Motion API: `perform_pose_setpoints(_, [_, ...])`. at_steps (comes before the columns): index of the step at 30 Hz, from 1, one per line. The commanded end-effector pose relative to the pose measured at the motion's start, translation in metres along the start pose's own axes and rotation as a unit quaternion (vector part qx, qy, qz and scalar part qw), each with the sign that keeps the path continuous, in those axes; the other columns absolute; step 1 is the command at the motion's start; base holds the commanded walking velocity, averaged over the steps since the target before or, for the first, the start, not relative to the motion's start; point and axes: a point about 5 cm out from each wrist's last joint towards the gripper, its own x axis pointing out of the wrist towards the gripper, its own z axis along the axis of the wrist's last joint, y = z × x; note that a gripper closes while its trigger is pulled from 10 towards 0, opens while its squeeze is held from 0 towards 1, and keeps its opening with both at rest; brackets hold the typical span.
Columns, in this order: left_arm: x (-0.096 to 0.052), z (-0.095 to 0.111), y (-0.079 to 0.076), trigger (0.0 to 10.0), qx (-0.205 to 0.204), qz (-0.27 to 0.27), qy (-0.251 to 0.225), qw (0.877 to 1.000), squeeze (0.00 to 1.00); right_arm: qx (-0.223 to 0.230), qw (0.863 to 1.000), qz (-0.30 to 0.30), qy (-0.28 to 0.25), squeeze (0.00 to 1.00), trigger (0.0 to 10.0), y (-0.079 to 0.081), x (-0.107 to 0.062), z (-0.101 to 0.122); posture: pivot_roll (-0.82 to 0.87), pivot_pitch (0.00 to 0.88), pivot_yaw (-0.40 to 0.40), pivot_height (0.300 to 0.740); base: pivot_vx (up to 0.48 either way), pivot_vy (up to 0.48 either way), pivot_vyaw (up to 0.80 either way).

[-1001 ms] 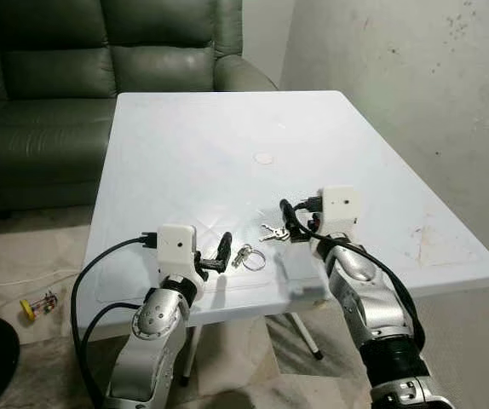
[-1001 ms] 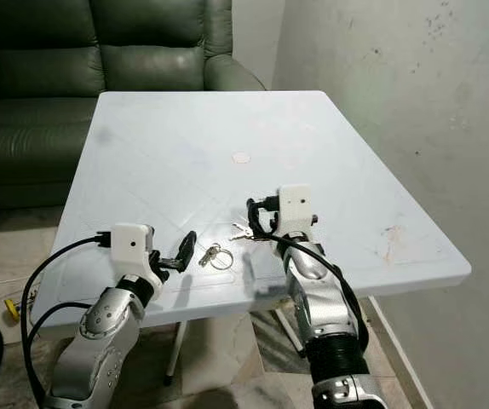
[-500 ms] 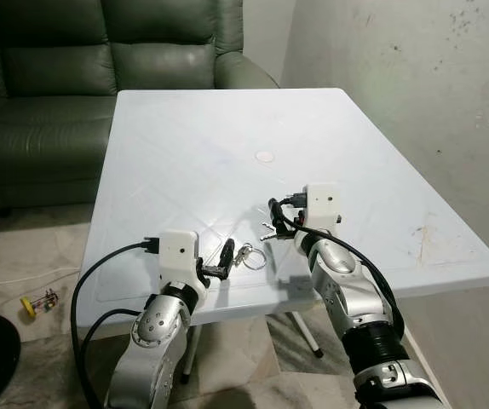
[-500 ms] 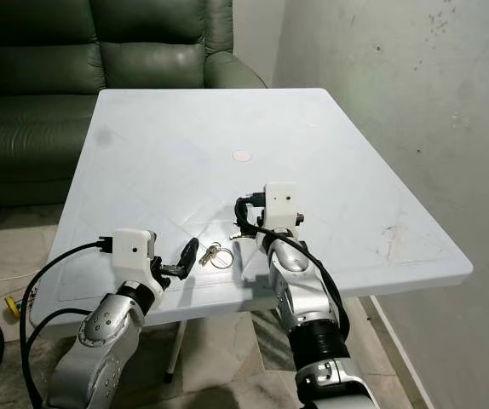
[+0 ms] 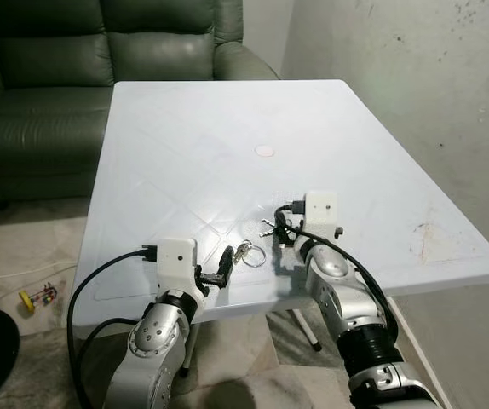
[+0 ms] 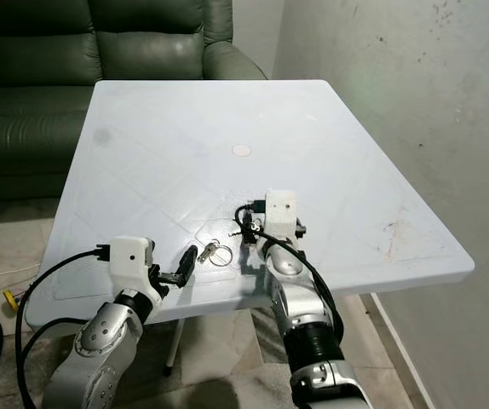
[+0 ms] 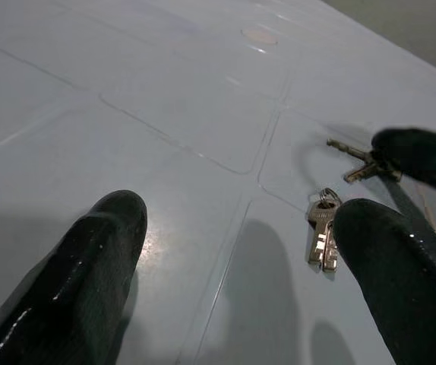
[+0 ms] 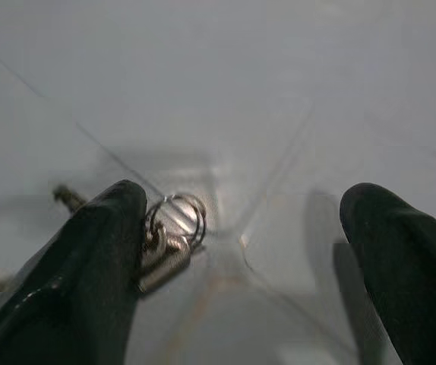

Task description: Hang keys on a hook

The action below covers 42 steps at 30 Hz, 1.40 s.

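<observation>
A green sofa (image 5: 48, 77) stands beyond the white counter (image 5: 185, 136), where near its front edge the left claw (image 5: 224, 264) and right claw (image 5: 280, 228), both spread wide, flank two small key bunches (image 5: 246, 252).

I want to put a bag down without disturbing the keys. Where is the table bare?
The table is bare over its far half, toward the green sofa, and along the wall-side edge. The near edge is crowded: the left pincer, the ringed keys, a second set of keys and the right pincer.
</observation>
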Motion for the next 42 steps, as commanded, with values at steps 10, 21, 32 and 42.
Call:
perform_pose_setpoints(10, [-0.0014,0.0027,-0.0097,10.0,-0.021,-0.003,-0.004,1.000,0.00,0.004,1.000,-0.018,-0.007,0.00,0.0,0.0018,-0.0043,0.0038,-0.02,0.115,-0.109,0.740,0.000,0.000,0.00])
perform_pose_setpoints(21, [0.0000,0.0048,-0.0080,10.0,-0.026,0.004,-0.005,1.000,0.00,0.000,1.000,-0.019,-0.013,0.00,0.0,-0.0006,-0.0052,0.0057,-0.02,0.119,-0.110,0.740,0.000,0.000,0.00])
perform_pose_setpoints(32, [0.0029,0.0071,-0.0062,10.0,-0.028,0.008,-0.008,1.000,0.00,0.001,1.000,-0.021,-0.015,0.00,0.0,-0.0024,-0.0042,0.0078,-0.02,0.119,-0.107,0.740,0.000,0.000,0.00])
perform_pose_setpoints(42, [0.0049,0.0095,-0.0056,10.0,-0.029,0.010,-0.012,0.999,0.00,0.000,1.000,-0.019,-0.012,0.00,1.7,-0.0020,-0.0024,0.0088,-0.01,0.113,-0.105,0.740,0.000,0.000,0.00])
